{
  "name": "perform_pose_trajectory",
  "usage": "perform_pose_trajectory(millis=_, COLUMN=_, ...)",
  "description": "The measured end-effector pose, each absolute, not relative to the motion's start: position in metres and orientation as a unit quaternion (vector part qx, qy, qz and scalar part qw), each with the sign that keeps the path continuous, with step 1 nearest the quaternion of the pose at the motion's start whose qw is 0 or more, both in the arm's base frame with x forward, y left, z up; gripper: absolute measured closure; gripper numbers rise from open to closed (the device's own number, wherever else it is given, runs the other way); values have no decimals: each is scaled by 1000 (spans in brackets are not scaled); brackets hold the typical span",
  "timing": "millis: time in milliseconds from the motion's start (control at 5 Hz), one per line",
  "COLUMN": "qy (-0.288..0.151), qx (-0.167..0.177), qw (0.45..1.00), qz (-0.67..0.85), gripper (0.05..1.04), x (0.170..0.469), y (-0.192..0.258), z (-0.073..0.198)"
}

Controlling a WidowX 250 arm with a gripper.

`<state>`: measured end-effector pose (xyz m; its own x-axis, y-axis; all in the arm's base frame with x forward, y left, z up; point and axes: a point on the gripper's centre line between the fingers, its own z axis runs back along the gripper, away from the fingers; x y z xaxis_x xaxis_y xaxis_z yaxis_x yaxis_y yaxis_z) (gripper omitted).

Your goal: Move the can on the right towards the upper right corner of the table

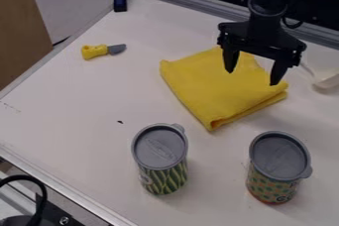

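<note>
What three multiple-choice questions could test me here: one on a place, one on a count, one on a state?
1. Where is the toy knife with yellow handle and grey blade?
A) On the white table, left of the folded yellow cloth in the picture
B) On top of the cloth
C) Under the cloth

2. How many patterned cylindrical cans with grey lids are there?
A) One
B) Four
C) Two

3. How is the black two-finger gripper?
A) Clamped on a can
B) Open and empty
C) Closed on the knife

Key:
1: A, bare table shows between knife and cloth.
2: C, two separate lids show.
3: B, its fingers are spread with nothing held between them.
</note>
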<state>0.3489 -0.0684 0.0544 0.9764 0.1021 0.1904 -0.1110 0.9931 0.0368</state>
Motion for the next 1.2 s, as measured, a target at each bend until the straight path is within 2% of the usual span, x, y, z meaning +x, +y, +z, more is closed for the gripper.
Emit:
perform_pose_trajectory(millis=400, qy=-68, qx=33, qw=995, qz=58, gripper=85, x=338, y=-71, z=40)
perform_pose_trajectory(millis=600, qy=-60, qx=26, qw=997, qz=48, gripper=85, x=321, y=-74, z=49)
perform_pose_trajectory(millis=800, qy=-53, qx=18, qw=998, qz=35, gripper=85, x=302, y=-80, z=67)
perform_pose_trajectory(millis=1000, qy=-34, qx=5, qw=999, qz=-18, gripper=85, x=273, y=-94, z=68)
perform_pose_trajectory(millis=1200, qy=8, qx=0, qw=997, qz=-75, gripper=85, x=239, y=-109, z=58)
